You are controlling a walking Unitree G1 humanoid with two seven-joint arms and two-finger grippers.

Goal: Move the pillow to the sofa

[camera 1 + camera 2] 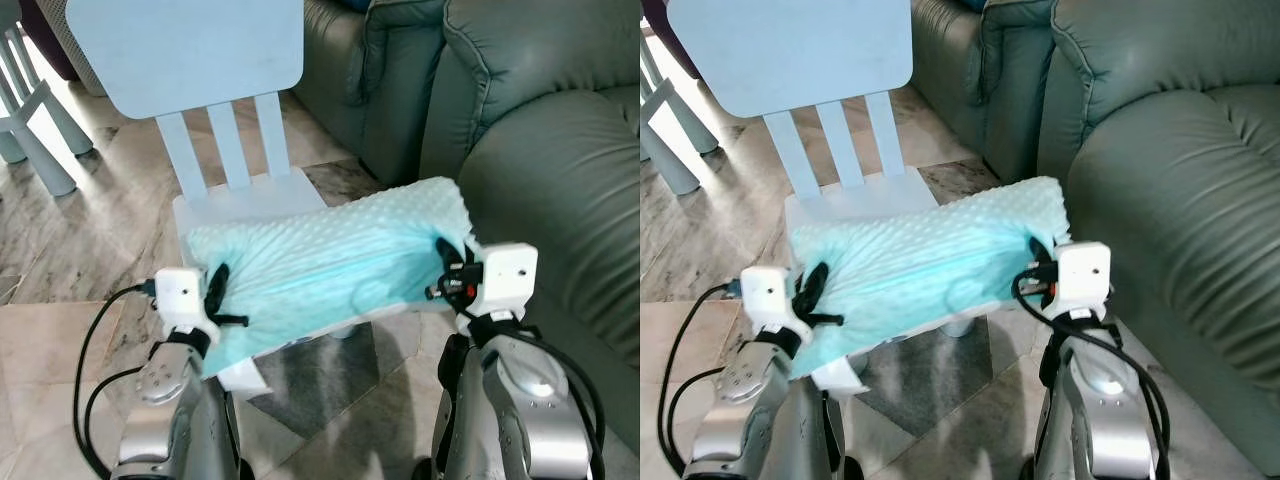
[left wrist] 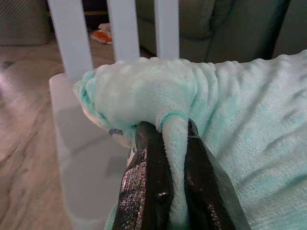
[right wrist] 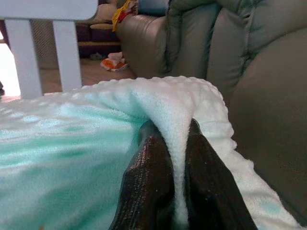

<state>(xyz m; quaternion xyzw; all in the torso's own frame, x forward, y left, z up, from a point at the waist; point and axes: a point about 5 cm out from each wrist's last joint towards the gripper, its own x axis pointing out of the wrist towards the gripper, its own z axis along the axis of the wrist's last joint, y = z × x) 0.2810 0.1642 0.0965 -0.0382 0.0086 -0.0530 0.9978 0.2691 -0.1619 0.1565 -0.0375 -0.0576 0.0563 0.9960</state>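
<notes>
Pillow (image 1: pixel 330 262), pinched by thin folds in left gripper (image 1: pixel 217 297) and right gripper (image 1: pixel 447 268) jaws above the chair (image 1: pixel 200 60), may slip free swinging toward the sofa (image 1: pixel 560 180) at three o'clock.

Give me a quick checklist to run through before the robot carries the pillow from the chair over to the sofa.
1. Left gripper pinching a fold at its end of the pillow: ok.
2. Right gripper pinching a fold at the other end: ok.
3. Both ends held at about the same height, pillow spanning between the arms: ok.
4. Pillow lifted free of the chair seat: cannot tell; it hangs over the seat's front.
5. Sofa seat on the robot's right bare where visible, ready for the pillow: ok.
6. Chair backrest slats behind the pillow, apart from it: ok.
</notes>
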